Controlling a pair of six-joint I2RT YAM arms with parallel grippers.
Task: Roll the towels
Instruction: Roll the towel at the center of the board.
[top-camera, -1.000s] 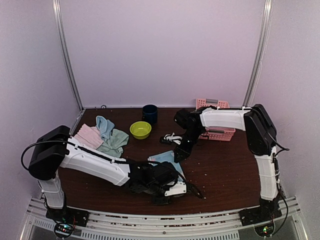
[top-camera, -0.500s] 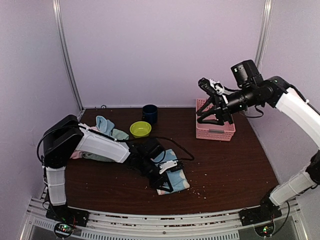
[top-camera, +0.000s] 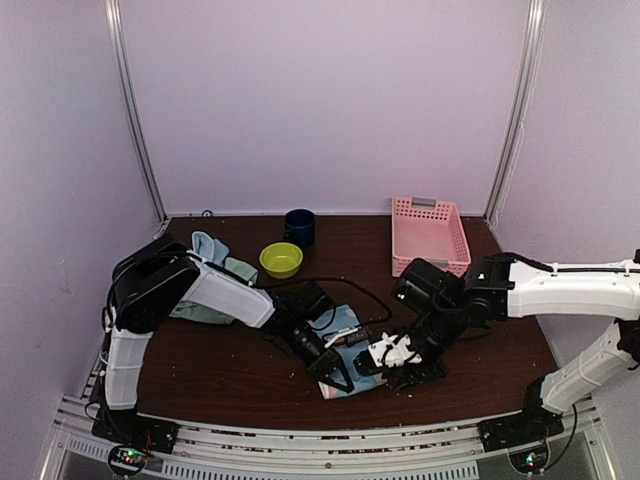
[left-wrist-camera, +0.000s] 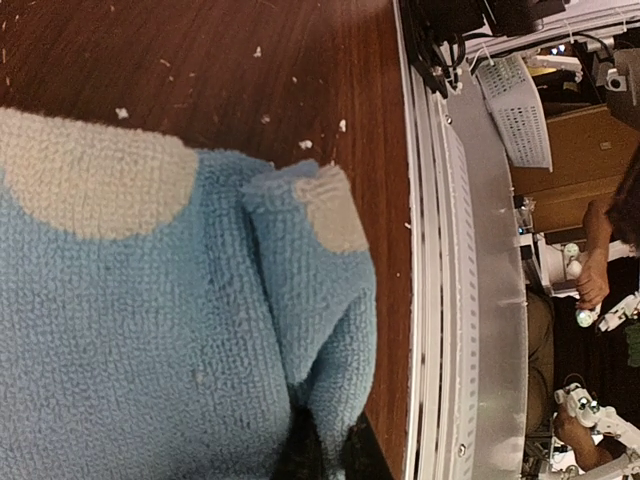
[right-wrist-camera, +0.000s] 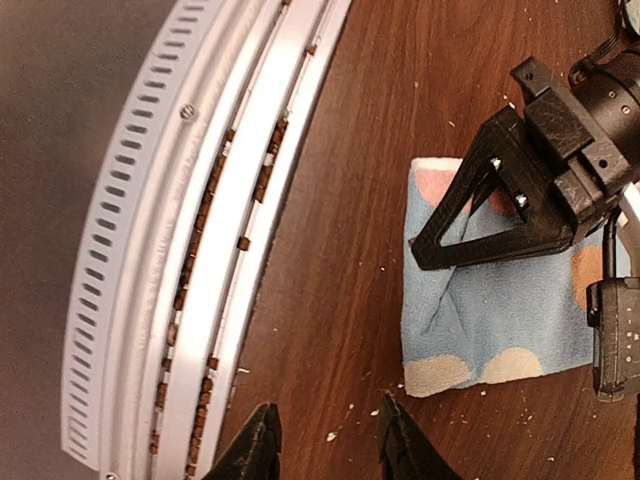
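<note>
A light blue towel (top-camera: 347, 323) with pink and orange patches lies flat near the table's front middle. In the left wrist view this towel (left-wrist-camera: 150, 330) fills the left half of the frame, and my left gripper (left-wrist-camera: 330, 452) is shut on a raised fold at its near edge. My left gripper (top-camera: 337, 373) rests low on the cloth. My right gripper (top-camera: 398, 368) hovers low just right of the towel, and its jaws (right-wrist-camera: 325, 450) stand open over bare wood with nothing between them. From the right wrist, the towel (right-wrist-camera: 500, 320) lies ahead with the left gripper (right-wrist-camera: 470, 235) pinching it. A pale blue towel (top-camera: 207, 246) and a mint green towel (top-camera: 242, 268) lie at the back left.
A pink lattice basket (top-camera: 430, 235) stands at the back right. A lime-green bowl (top-camera: 281, 260) and a dark blue cup (top-camera: 299, 228) sit at the back middle. The metal front rail (right-wrist-camera: 150, 250) runs close to both grippers. Crumbs dot the wood.
The right arm rose to the basket, then came down beside the patched towel, its jaws now apart. The left gripper turned in place on the towel, staying shut.
</note>
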